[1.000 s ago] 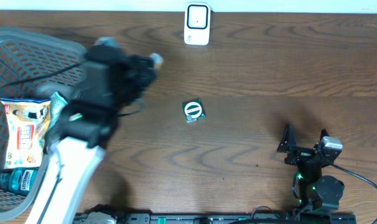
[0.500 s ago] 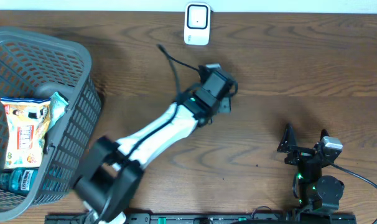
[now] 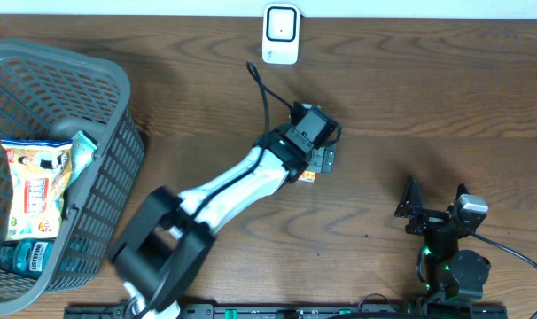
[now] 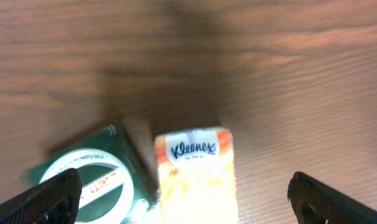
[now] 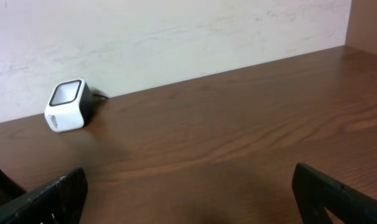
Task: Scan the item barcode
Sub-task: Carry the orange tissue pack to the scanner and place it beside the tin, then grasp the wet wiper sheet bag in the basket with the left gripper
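Note:
A white and orange Kleenex tissue pack (image 4: 195, 177) lies on the wooden table, right beside a dark green packet with a white ring (image 4: 89, 180). My left gripper (image 4: 188, 202) hangs open straight above them; the pack lies in the gap, touching neither finger. From overhead, the left gripper (image 3: 317, 159) is at the table's centre and only an orange corner of the pack (image 3: 307, 175) shows. The white barcode scanner (image 3: 280, 34) stands at the far edge and also appears in the right wrist view (image 5: 68, 104). My right gripper (image 3: 419, 208) rests open and empty at the front right.
A grey mesh basket (image 3: 100, 106) stands at the left, holding a snack bag (image 3: 38, 182) and a blue packet (image 3: 25, 257). The left arm's cable (image 3: 264, 89) arches up toward the scanner. A pale wall (image 5: 176, 31) backs the table.
My left arm swung from the basket to the table's centre, lowered beside the green packet and opened its jaws; the tissue pack now lies free. The right arm has not moved.

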